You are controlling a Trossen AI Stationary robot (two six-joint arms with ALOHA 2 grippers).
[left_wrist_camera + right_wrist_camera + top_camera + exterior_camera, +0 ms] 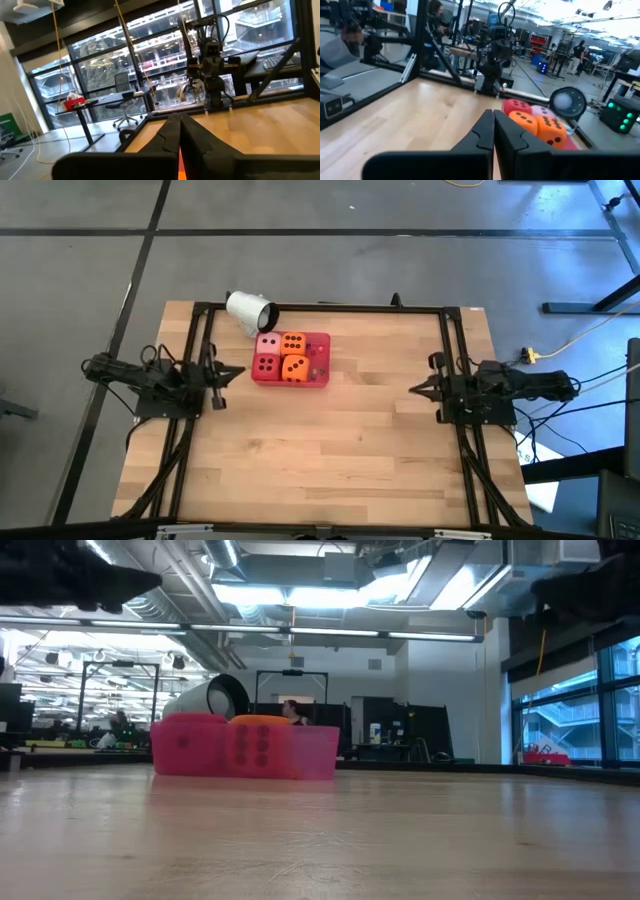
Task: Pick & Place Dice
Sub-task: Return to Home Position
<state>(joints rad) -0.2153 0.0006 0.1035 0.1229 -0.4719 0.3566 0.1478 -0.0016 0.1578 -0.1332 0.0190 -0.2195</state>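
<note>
Four dice sit together in the flat red tray [318,360] at the table's far middle: the pale pink die [268,344], an orange die [293,343], the red die [266,367] and a second orange die [294,369]. The right wrist view shows the same group [535,120]. The white cup [249,311] lies on its side by the tray's far left corner. My left gripper [238,374] hovers shut just left of the tray. My right gripper [415,389] waits shut at the table's right, pointing toward the tray.
A black frame [320,307] runs along the table's far edge and down both sides. Bare wood stretches between the tray and my right gripper and across the near half. In the low view the tray [245,750] stands in front of the cup [215,698].
</note>
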